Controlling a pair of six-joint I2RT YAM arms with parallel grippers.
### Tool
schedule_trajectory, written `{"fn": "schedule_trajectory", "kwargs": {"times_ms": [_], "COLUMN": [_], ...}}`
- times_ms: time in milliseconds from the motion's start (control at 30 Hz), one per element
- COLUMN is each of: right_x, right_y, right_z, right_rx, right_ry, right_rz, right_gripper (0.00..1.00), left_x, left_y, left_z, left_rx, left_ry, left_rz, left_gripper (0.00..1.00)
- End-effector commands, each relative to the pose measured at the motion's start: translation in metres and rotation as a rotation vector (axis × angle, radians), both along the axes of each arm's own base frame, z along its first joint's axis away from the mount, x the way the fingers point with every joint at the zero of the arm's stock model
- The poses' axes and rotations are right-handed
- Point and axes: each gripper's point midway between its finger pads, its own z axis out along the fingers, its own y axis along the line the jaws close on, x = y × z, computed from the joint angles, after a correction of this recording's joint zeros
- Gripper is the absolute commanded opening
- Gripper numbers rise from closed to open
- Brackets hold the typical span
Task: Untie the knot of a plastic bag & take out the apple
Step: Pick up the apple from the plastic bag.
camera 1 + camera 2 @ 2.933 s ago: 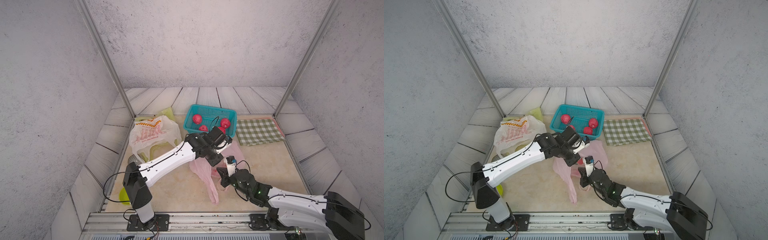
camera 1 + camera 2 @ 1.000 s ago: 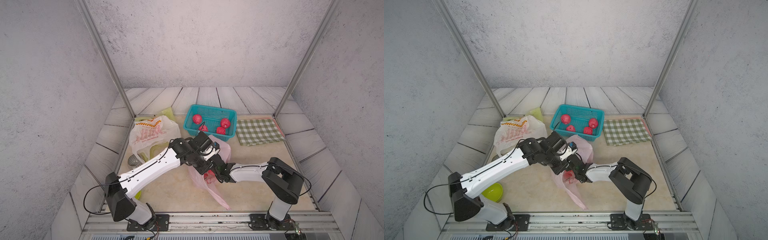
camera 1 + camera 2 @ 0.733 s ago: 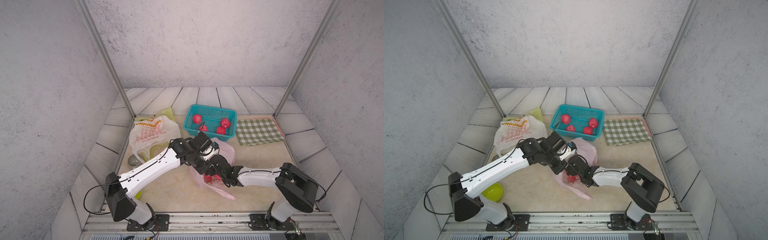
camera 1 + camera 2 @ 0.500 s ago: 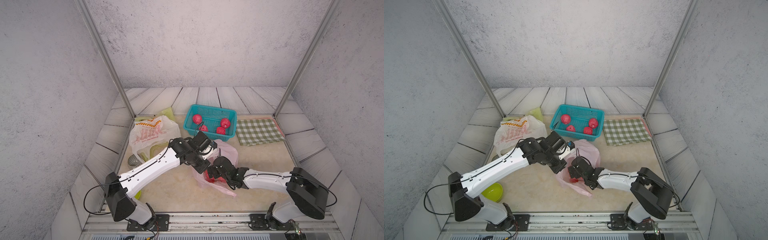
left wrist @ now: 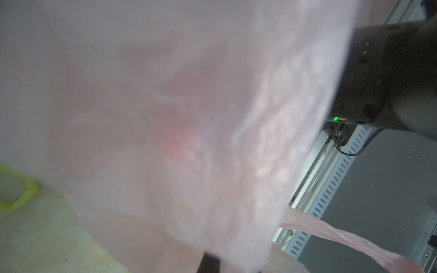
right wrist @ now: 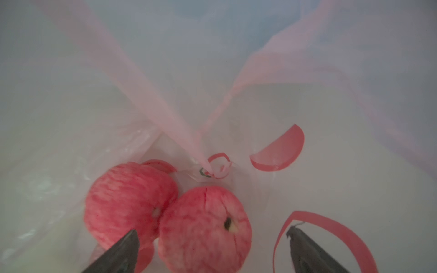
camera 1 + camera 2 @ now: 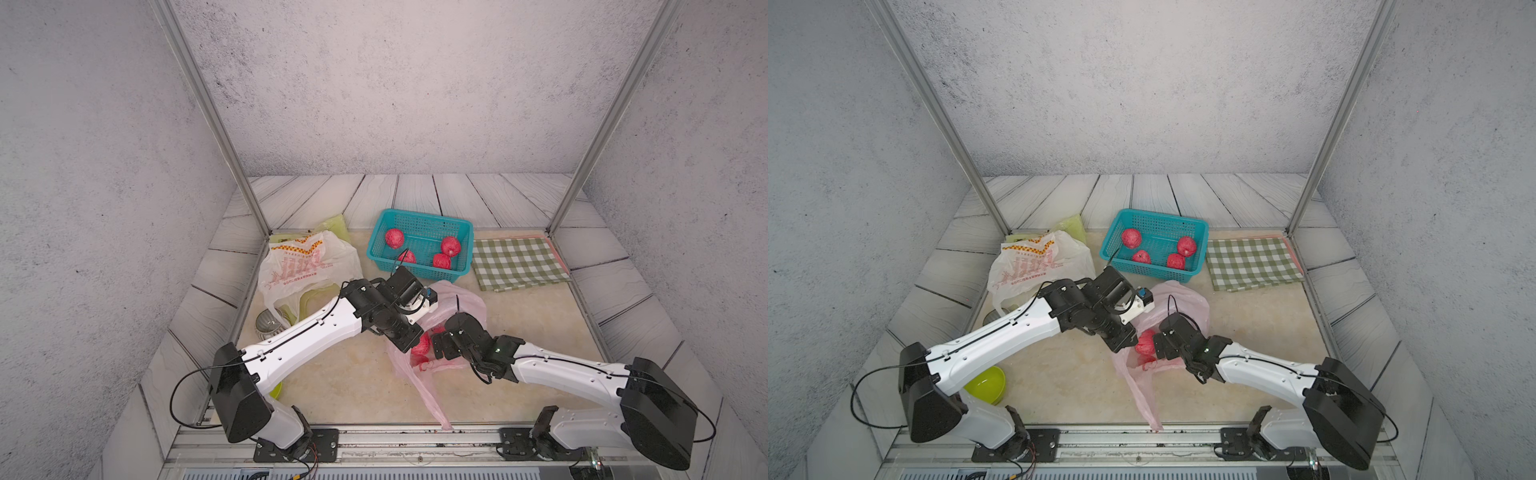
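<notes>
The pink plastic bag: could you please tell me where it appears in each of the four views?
Top view: pink plastic bag lies mid-floor, in front of the teal basket.
Top view: same place, nearly the same picture.
Left wrist: its blurred film fills most of the frame.
Right wrist: seen from inside, its walls all around.
Shared landmark: the apples inside it, in both top views and right wrist.

Teal basket (image 7: pixel 419 240), checked cloth (image 7: pixel 519 264), green bowl (image 7: pixel 986 384)
</notes>
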Motion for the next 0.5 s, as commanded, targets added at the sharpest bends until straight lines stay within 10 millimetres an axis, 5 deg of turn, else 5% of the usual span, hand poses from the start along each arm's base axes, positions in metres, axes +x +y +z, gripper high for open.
{"fn": "schedule_trajectory", "kwargs": {"times_ms": [0,233,467], "right_x": [0.0,0.013,0.033], "right_y": [-0.014,0.001,0.006], "right_z": [-0.021,-0.037,-0.025], "right_rx": [0.007,0.044,0.027], "right_ry": [0.054,0.094,0.022], "right_rz": [-0.055,-0.036,-0.066], "right_gripper": [0.99,0.99,0.99], "left_x": [-0.007,-0.017,-0.021], "left_y": [-0.007,-0.01,-0.008], "left_z": [0.002,-0.016,-0.042], "left_rx": [-0.057,-0.045,0.005], "left_ry": [0.044,0.076,0.092], "left_rz": [-0.002,-0.005,0.004], "left_gripper": [0.13,0.12,0.12]}}
